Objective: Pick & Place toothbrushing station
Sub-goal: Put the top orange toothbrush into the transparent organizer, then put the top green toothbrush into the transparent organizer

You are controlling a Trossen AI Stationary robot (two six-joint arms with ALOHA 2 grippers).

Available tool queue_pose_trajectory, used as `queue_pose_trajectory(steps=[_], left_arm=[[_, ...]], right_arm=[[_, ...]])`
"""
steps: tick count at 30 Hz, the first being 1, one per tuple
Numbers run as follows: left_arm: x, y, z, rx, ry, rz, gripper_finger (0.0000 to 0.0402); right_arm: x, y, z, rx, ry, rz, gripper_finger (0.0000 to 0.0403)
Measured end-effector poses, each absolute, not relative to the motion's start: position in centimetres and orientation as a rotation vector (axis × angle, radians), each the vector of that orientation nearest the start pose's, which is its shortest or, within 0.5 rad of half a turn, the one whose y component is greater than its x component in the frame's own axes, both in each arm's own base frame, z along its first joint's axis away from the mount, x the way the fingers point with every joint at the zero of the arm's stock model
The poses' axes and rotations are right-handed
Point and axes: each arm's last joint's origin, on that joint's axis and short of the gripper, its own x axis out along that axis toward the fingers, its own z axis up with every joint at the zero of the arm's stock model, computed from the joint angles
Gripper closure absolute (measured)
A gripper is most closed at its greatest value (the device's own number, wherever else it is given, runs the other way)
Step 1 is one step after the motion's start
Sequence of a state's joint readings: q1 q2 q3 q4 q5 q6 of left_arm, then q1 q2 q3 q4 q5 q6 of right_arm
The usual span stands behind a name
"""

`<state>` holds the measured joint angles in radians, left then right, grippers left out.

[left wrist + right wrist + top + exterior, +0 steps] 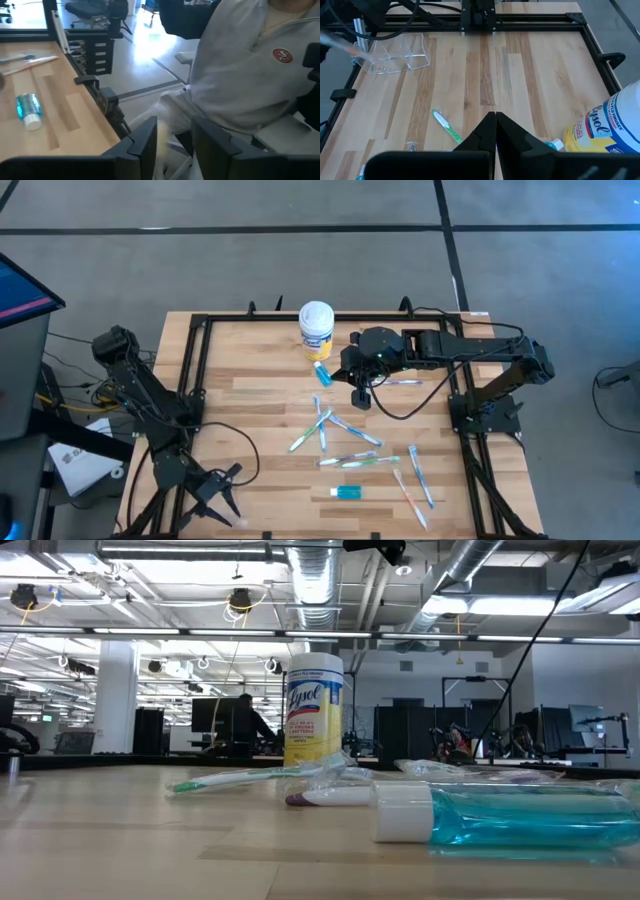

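Teal toothpaste tube [520,815] nearest; left hand [228,487] parted, empty, at table edge; right hand [361,396] closed, empty.

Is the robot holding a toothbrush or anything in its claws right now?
No, nothing. The right gripper is shut and empty above the table. The left gripper hangs open over the table near its edge, empty too.

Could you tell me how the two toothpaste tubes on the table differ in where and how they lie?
The near toothpaste tube lies by itself near the table's front edge, roughly along that edge. The far toothpaste tube lies at an angle right beside the wipes canister, close to the right pincer. The near tube has bare wood around it; the far one is crowded. Both are small and teal with a white cap.
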<state>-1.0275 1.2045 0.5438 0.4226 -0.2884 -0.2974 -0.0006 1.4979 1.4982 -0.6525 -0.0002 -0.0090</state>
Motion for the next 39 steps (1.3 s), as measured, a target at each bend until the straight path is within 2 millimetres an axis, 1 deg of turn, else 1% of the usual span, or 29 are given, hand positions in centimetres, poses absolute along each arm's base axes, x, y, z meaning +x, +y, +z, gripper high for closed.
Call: queue_pose_trajectory(steps=[5,10,14,17,20,22,25,27,31,36,39], left_arm=[[13.5,-20.9,22.5,-0.139,0.295,-0.706,0.0268],[13.5,-20.8,22.8,-0.145,0.277,-0.700,0.0263],[13.7,-20.1,23.5,-0.114,0.219,-0.629,0.0268],[14.1,-19.3,24.1,-0.097,0.170,-0.519,0.0274],[14.9,-18.4,24.4,-0.081,0.141,-0.411,0.0281],[15.7,-17.7,24.4,-0.069,0.138,-0.366,0.0285],[16.8,-16.6,24.4,-0.075,0.134,-0.296,0.0289],[17.6,-15.8,24.4,-0.078,0.133,-0.247,0.0291],[19.0,-14.2,24.4,-0.085,0.131,-0.169,0.0295],[20.5,-11.8,24.4,-0.094,0.125,-0.050,0.0296],[21.2,-10.6,24.4,-0.097,0.122,0.008,0.0296]], right_arm=[[32.3,0.0,36.8,-0.007,0.652,0.002,0.0403],[32.2,0.0,36.8,-0.008,0.654,0.002,0.0403],[32.1,0.0,36.6,-0.007,0.677,0.003,0.0403],[32.2,0.0,36.1,0.000,0.720,0.003,0.0403],[31.7,0.2,35.2,0.006,0.819,0.005,0.0403],[31.9,0.2,34.5,0.006,0.863,0.006,0.0403],[31.8,0.2,32.3,0.005,0.959,0.005,0.0403],[31.8,0.2,31.5,0.001,0.959,0.006,0.0403],[31.3,-0.4,28.8,0.007,1.055,-0.013,0.0403],[30.5,-1.6,26.7,0.002,1.131,-0.038,0.0403],[30.4,-2.4,25.8,-0.032,1.132,-0.063,0.0403]])
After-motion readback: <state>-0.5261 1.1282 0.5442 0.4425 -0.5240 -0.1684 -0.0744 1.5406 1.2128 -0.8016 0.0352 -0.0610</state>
